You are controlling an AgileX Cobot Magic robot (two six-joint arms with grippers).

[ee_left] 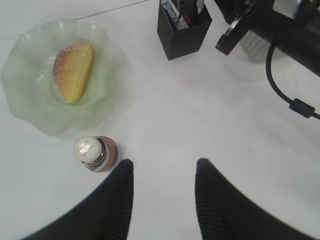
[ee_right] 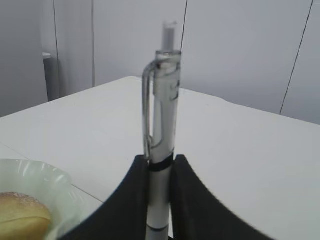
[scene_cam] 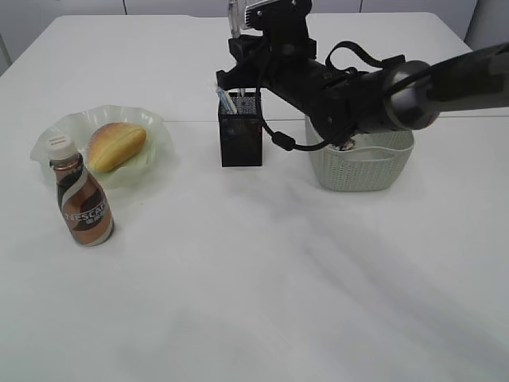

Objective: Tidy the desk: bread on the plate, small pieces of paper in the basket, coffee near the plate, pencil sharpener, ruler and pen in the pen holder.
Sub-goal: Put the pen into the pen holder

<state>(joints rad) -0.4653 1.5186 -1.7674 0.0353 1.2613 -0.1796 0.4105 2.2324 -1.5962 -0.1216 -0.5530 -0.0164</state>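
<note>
The bread lies on the pale green plate. The coffee bottle stands just in front of the plate. The black pen holder stands mid-table with a bluish item sticking out of it. My right gripper hovers right over the holder. It is shut on a clear-and-white pen, held upright between the jaws. My left gripper is open and empty above bare table, beside the coffee bottle. The left wrist view also shows the bread, the plate and the holder.
A pale woven basket stands right of the pen holder, partly behind my right arm, whose cable hangs beside it. The right wrist view shows the plate's edge and the bread at the lower left.
</note>
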